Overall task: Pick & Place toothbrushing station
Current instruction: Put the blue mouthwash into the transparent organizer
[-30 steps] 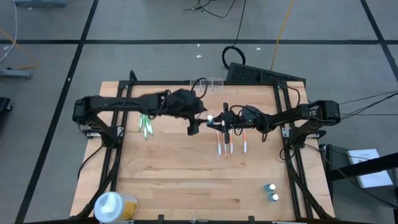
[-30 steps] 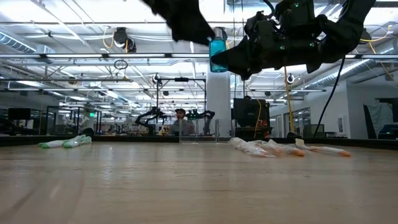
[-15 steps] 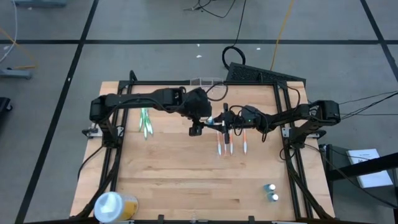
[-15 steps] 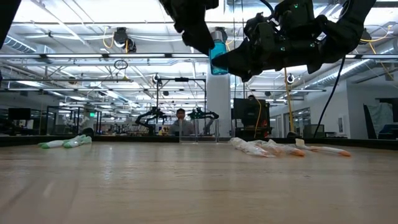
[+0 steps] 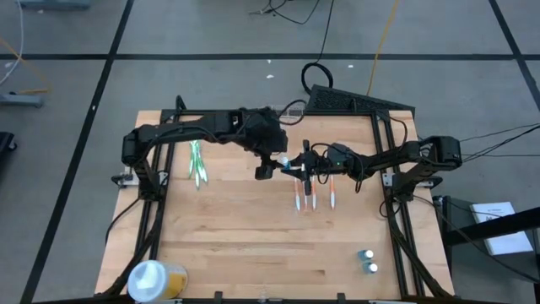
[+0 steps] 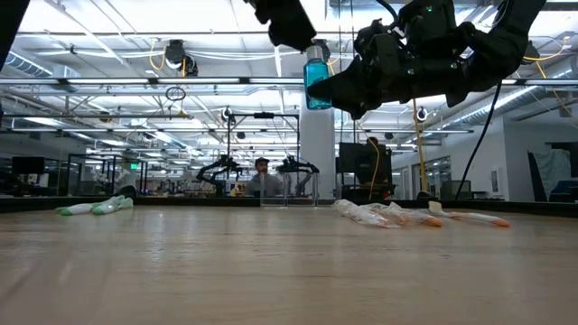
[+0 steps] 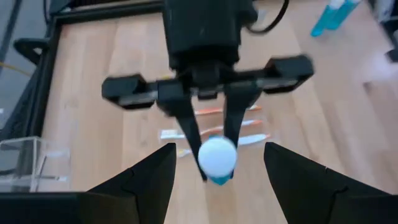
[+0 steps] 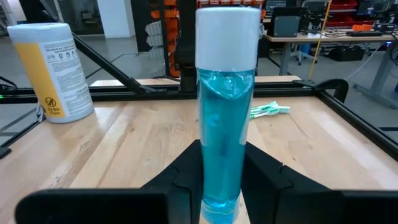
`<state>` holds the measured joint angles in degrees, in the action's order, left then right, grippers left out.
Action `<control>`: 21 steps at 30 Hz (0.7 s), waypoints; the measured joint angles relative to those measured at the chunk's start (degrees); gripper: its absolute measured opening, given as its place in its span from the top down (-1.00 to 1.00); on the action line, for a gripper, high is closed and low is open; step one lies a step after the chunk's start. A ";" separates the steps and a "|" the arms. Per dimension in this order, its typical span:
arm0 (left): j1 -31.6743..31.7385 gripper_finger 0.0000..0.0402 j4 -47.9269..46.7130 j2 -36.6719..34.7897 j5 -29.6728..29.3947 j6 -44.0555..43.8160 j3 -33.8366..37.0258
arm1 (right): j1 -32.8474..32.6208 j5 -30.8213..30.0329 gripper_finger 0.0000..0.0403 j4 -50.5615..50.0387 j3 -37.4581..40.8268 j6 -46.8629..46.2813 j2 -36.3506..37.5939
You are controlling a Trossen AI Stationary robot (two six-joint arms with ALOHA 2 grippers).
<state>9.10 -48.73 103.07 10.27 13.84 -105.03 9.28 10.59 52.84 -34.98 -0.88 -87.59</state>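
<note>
The clear plastic holder (image 5: 283,110) stands at the table's far edge, and it also shows in the left wrist view (image 7: 25,162). No gripper touches it. My right gripper (image 5: 294,165) is shut on an upright blue bottle with a white cap (image 8: 227,106), high above the table in the low view (image 6: 316,72). My left gripper (image 7: 217,186) is open, points down from above the bottle's cap (image 7: 217,155), and touches nothing. It shows in the high view (image 5: 270,166) just left of the cap. My right gripper pinches the bottle's lower part (image 8: 219,186) between its two fingers. The fingers come level from the table's right and lie across the bottle. The bottle stands upright, cap up, lifted clear of the table.
Orange toothbrushes (image 5: 312,198) lie under the right gripper and green ones (image 5: 196,165) at the left. A white-and-yellow tub (image 5: 152,279) stands at the near left corner, two small bottles (image 5: 368,261) at the near right. People and other robots show far behind the table.
My left arm has swung toward the table's far edge and stretched out to the right. Its gripper has gone toward the bottle held by my right gripper and has risen a little at the end. The bottle has kept still.
</note>
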 joint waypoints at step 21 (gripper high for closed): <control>0.86 -0.04 -11.81 9.02 -2.97 0.08 -11.43 | 0.07 -0.30 0.63 -0.52 0.00 -0.14 0.02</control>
<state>9.96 -60.54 112.08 7.31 13.92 -116.46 9.34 10.29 52.32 -34.98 -1.02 -87.57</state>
